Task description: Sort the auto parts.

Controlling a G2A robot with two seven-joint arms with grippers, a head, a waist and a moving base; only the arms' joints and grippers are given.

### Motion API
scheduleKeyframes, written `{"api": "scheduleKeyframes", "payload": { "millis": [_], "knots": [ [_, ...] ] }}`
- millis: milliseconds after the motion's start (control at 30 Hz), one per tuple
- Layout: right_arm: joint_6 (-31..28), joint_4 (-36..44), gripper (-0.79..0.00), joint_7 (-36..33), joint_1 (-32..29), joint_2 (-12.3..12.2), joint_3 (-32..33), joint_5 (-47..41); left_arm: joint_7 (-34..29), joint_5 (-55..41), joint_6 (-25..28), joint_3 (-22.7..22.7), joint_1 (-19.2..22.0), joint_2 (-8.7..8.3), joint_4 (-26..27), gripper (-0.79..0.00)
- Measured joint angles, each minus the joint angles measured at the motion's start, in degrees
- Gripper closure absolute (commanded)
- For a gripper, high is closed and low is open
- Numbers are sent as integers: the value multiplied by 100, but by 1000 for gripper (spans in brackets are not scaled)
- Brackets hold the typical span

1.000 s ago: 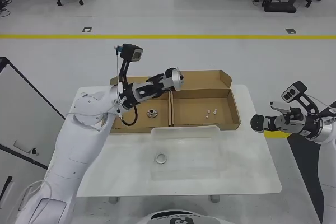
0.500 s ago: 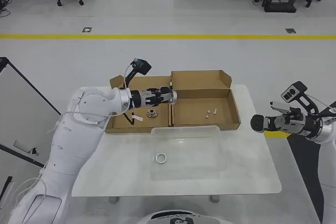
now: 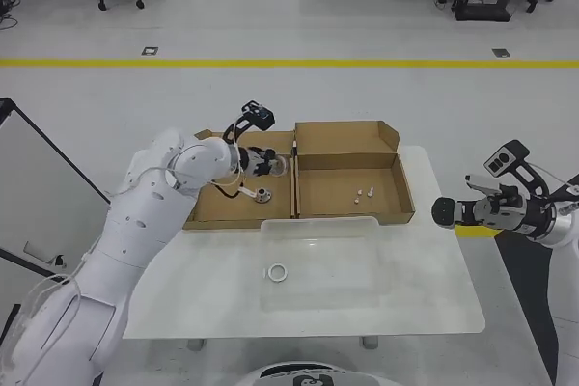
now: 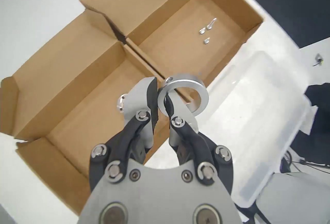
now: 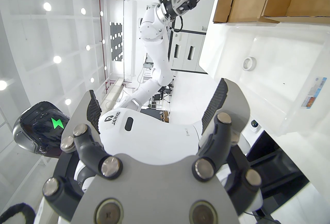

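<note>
the left tool (image 4: 161, 96) pinches a metal ring (image 4: 203, 98) by its rim. it looks hard, slippery, a bit heavy. the right tool (image 5: 156, 98) is wide.

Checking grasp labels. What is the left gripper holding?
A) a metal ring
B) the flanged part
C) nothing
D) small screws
A: the left gripper is shut on the rim of a metal ring, with one finger outside the ring and one inside its hole.
</note>
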State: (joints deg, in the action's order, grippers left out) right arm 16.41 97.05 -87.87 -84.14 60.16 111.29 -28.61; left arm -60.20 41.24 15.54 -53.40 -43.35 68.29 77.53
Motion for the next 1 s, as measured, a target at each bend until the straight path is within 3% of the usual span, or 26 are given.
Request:
{"api": "scheduleKeyframes", "payload": {
  "millis": [400, 567, 1000],
  "knots": [
    [0, 0, -785, 0, 0, 0, 0, 0, 284, 985, 188, 885, 859, 312, -1926, 0],
    [0, 0, -785, 0, 0, 0, 0, 0, 455, 917, 274, 1118, 1050, 474, -2688, 0],
    [0, 0, -785, 0, 0, 0, 0, 0, 722, 1206, 443, 1581, 1270, 805, -3913, 0]
  ]
}}
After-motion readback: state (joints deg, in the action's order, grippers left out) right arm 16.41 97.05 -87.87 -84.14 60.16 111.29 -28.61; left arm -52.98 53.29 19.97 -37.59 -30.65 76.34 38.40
